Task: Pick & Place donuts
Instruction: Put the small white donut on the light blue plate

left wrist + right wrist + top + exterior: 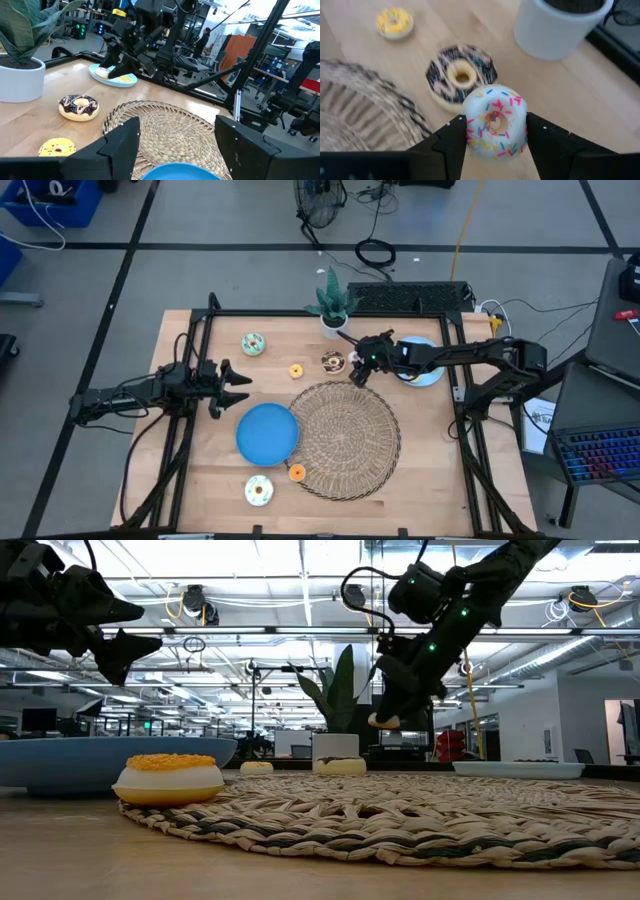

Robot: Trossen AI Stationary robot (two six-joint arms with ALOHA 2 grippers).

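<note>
My right gripper [357,372] hangs over the table's far middle, shut on a white sprinkled donut [495,127], right beside a brown-iced donut [333,361] that lies flat on the wood. My left gripper [238,387] is open and empty, held above the table left of the near blue plate [267,432]. A yellow donut [296,370] and a mint one [253,343] lie on the far wood. An orange donut [297,473] sits at the wicker mat's [343,438] near-left edge, and a pale one [260,490] lies nearer still. My right gripper pinches the white sprinkled donut by its outer rim [470,131], one finger on each opposite side. The fingers slant down from the table's right side. The donut is lifted clear of the table [385,720], its iced face toward the wrist camera.
A potted plant [331,305] stands at the far edge behind the brown donut. A second blue plate [115,79], holding two more donuts, lies at the far right under my right arm. Black frame rails run along both sides of the table.
</note>
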